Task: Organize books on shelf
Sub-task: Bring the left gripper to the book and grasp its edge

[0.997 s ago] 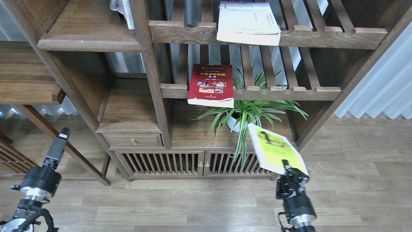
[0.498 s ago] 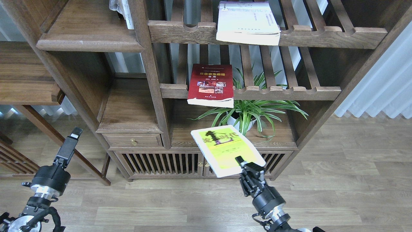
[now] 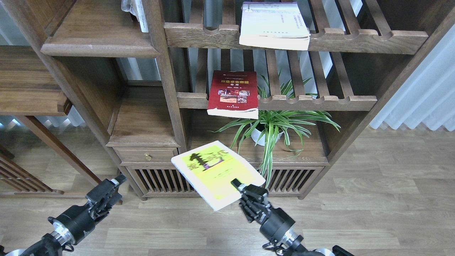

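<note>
My right gripper (image 3: 239, 187) is shut on the near edge of the lime-yellow and white book (image 3: 215, 171) and holds it in the air in front of the cabinet doors. The dark red book (image 3: 233, 93) lies on the middle slatted rack. The white-lavender book (image 3: 273, 25) lies on the upper slatted rack. The solid plank shelf (image 3: 96, 33) is at the upper left of the bookcase. My left gripper (image 3: 115, 183) is low at the left, empty, pointing right toward the cabinet; its fingers cannot be told apart.
A potted spider plant (image 3: 275, 126) stands on the cabinet top under the racks. A small drawer (image 3: 147, 155) and slatted cabinet doors (image 3: 170, 179) are below. A white item (image 3: 137, 12) stands at the right end of the plank shelf. Wooden floor lies in front.
My right gripper has carried the lime-yellow book leftward, from the right of the plant to the cabinet's middle. My left gripper has dropped lower and swung to point right.
</note>
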Robot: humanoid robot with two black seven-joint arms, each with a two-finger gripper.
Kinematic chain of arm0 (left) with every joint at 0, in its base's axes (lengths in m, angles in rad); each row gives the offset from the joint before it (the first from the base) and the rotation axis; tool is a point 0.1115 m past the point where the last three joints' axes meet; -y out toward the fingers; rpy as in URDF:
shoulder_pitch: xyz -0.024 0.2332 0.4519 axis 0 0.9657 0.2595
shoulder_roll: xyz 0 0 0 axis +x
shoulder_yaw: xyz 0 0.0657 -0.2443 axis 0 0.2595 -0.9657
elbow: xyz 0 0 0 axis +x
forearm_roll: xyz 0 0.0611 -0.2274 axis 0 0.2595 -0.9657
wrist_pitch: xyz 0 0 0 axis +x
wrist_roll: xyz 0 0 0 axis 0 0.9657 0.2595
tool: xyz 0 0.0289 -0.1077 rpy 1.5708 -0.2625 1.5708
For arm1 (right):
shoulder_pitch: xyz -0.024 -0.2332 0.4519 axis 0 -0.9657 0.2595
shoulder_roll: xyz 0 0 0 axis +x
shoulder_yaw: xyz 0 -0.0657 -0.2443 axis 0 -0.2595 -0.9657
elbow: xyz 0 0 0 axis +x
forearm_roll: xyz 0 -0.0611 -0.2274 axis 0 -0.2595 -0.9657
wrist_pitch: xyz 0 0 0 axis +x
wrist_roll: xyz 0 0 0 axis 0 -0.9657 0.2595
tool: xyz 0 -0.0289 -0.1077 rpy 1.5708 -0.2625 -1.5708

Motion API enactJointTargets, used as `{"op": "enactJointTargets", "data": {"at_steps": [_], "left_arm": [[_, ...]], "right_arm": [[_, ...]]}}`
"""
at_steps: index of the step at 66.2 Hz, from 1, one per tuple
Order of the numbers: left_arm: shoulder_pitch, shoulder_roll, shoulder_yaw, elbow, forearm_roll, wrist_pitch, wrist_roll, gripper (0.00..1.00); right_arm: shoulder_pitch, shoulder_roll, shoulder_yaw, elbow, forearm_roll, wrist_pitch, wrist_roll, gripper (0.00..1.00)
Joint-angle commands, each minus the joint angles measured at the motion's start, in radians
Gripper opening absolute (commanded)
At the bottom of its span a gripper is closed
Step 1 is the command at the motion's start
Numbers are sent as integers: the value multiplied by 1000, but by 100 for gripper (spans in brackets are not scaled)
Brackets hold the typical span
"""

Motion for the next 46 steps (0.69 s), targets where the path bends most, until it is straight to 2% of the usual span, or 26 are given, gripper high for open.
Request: {"op": "enactJointTargets", "data": {"at_steps": [1,21,46], "left_arm": [[8,-8,5,-10,-2,0,-1,100],[16,-64,126,-16,-31,0,-10,100],[18,-175,134,-5,-69,0,-14,100]], "right_arm": [[0,1,-20,0,0,0,-13,2],[-6,1,-69,0,-2,0,-30,2],[-23,13,-99,3,-2,0,-47,2]]}}
